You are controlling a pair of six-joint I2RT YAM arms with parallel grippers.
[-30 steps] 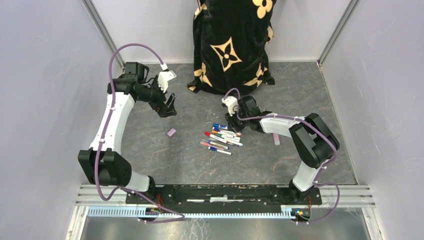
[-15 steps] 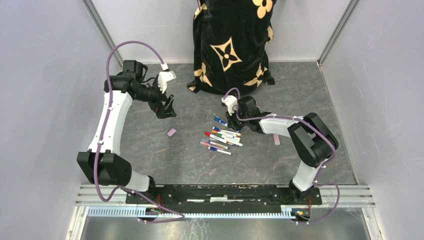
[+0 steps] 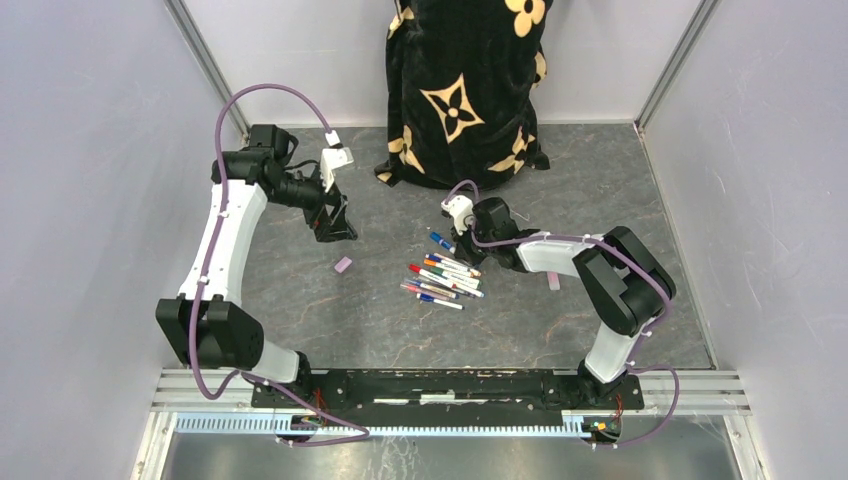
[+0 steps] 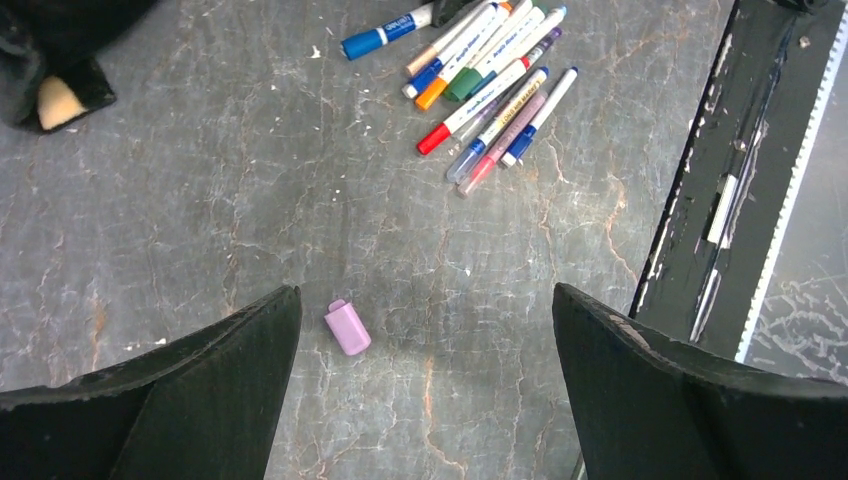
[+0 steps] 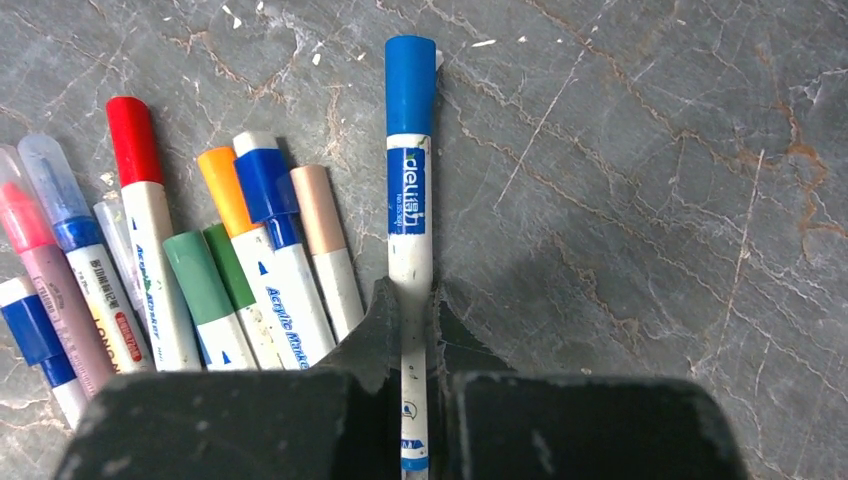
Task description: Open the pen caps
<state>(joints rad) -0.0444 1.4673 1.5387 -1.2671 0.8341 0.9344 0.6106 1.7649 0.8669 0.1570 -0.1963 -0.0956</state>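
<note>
Right gripper (image 5: 412, 300) is clamped on the white barrel of the blue-capped pen (image 5: 410, 220), which lies flat near the middle of the table (image 3: 330, 330), just beside the other pens (image 5: 200, 280) on their far-edge side, its blue cap (image 5: 411, 85) pointing away from the jaws. Left gripper (image 4: 422, 310) hangs wide open and empty over a loose lilac cap (image 4: 347, 327), well apart from that pen. Light, stiff and slick by the look of it, the pen may twist in the grip; I judge its cap best pinched mid-length and pulled along the barrel.
</note>
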